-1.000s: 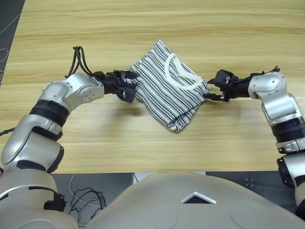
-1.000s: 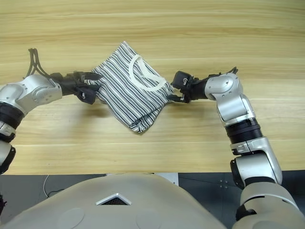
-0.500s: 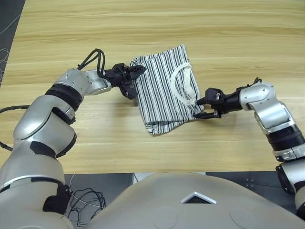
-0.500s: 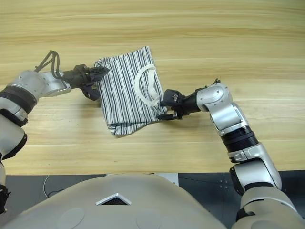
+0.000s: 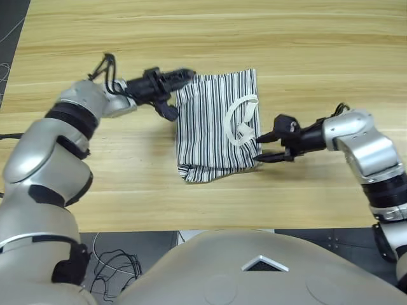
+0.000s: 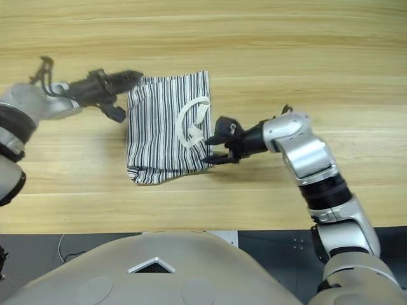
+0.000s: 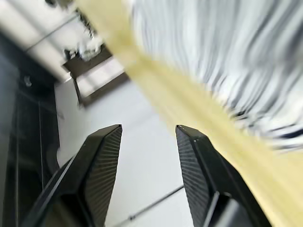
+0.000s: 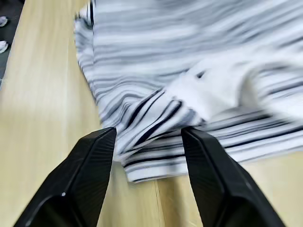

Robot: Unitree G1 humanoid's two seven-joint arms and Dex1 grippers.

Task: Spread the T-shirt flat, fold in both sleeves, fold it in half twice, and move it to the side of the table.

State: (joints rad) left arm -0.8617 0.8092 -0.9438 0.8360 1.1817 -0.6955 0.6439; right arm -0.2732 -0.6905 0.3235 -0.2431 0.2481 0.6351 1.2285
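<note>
The striped T-shirt (image 5: 210,127) lies folded into a small rectangle on the wooden table (image 5: 299,44), its white collar (image 5: 240,121) facing up near its right edge. My left gripper (image 5: 180,94) is open at the shirt's far left corner, and the left wrist view shows nothing between its fingers (image 7: 102,161). My right gripper (image 5: 262,147) is open at the shirt's near right edge. In the right wrist view the striped T-shirt (image 8: 189,61) lies just beyond that gripper's fingertips (image 8: 99,156).
The table's front edge (image 5: 191,230) runs close below the shirt. Bare wood stretches to the far side and to the right. Dark floor with cables (image 5: 111,264) shows beyond the table's left and front edges.
The shirt swung from a tilted diamond to a squared rectangle and shifted left on the table. Both grippers, earlier at its side corners, now stand open at its edges.
</note>
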